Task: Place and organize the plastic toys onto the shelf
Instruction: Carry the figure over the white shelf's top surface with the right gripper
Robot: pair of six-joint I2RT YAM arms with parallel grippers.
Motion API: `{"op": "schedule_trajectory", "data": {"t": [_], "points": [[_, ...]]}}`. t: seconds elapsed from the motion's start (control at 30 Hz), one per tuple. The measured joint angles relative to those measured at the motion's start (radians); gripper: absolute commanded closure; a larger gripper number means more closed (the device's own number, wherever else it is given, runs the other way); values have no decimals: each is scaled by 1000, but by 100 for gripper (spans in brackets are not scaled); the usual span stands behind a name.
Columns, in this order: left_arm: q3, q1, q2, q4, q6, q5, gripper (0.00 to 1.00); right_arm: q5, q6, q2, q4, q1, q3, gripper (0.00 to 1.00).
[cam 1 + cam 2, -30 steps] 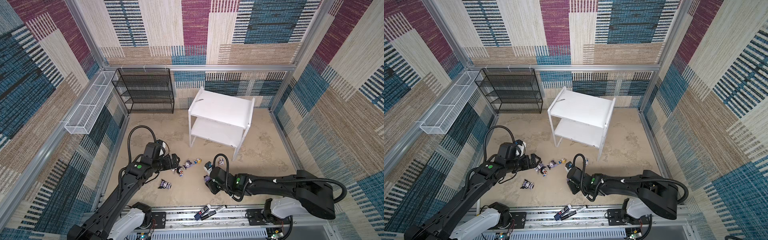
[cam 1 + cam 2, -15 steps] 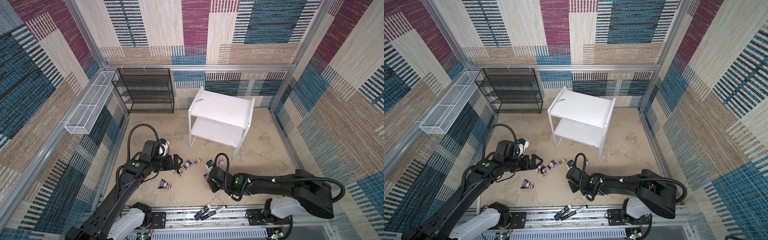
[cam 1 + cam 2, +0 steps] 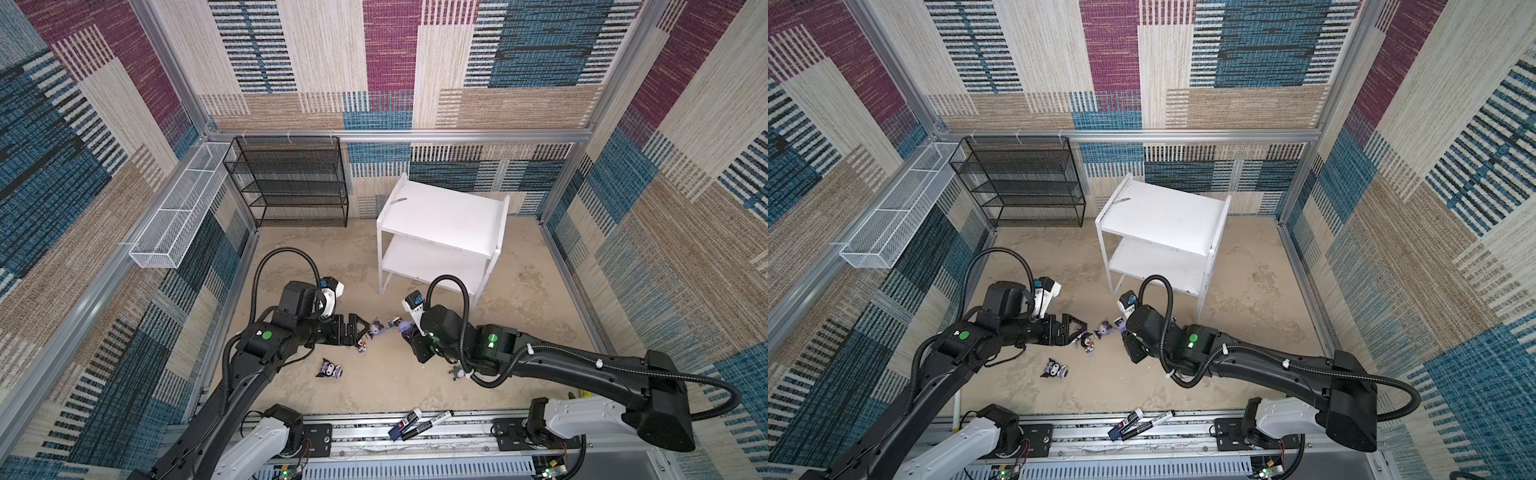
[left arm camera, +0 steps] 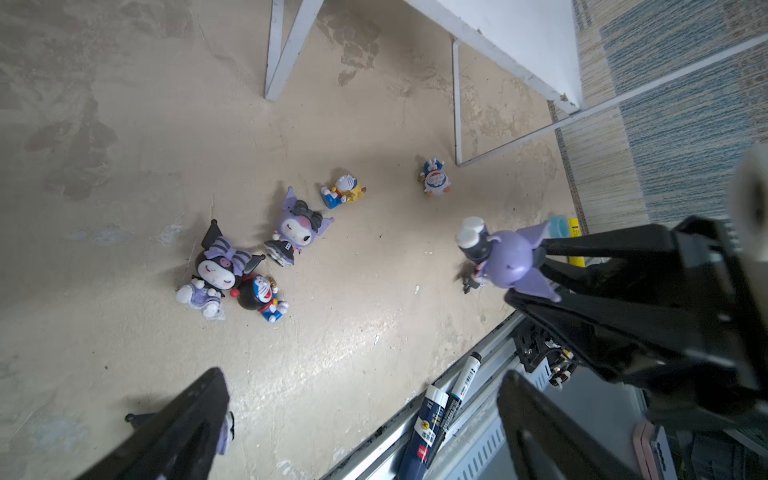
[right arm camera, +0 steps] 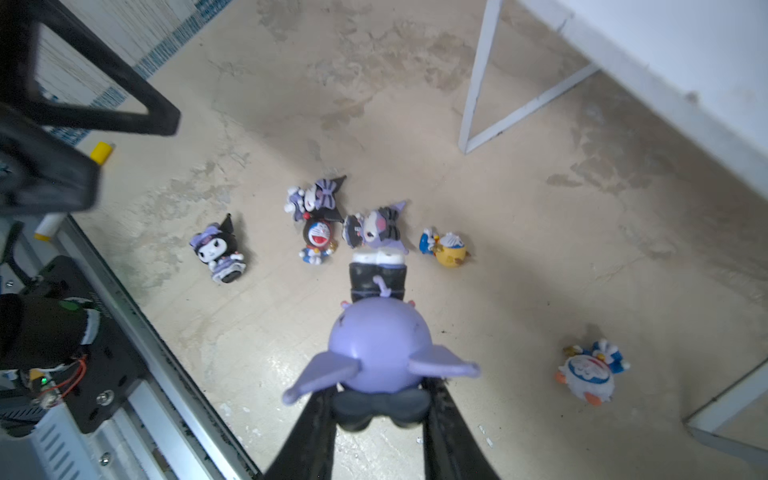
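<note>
Early stage: far shelf [image 3: 440, 216] bare, right gripper [image 5: 378, 415] clenched on one lilac-hooded toy [image 5: 380, 349] (seemingly off the floor [image 3: 374, 390]), left gripper [image 3: 359, 329] spread empty, other toys [image 4: 297, 228] strewn nearer.

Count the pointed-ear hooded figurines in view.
4. A held lilac figurine in the right gripper; a black-hooded figurine and a second lilac figurine lying near the left gripper; a lone black-hooded figurine lying apart. More could be hidden.

Toys [image 3: 330, 368] on floor [image 3: 528, 307] before shelf [image 3: 442, 216], rack [image 3: 291, 183] left of shelf
</note>
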Motion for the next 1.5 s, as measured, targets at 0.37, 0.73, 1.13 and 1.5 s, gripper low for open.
{"op": "schedule_trajectory", "data": {"t": [0.37,0.73,1.13,1.5], "points": [[55,-6,-152,9,125,18,0,-68,-74,50,-246,0,311,77],[136,-6,-95,59,188,-45,0,119,-107,266,-460,-26,871,76],[191,-6,-56,140,205,-79,0,249,-181,304,-469,-167,960,78],[142,-6,-110,177,205,-82,0,244,-233,324,-425,-283,927,78]]}}
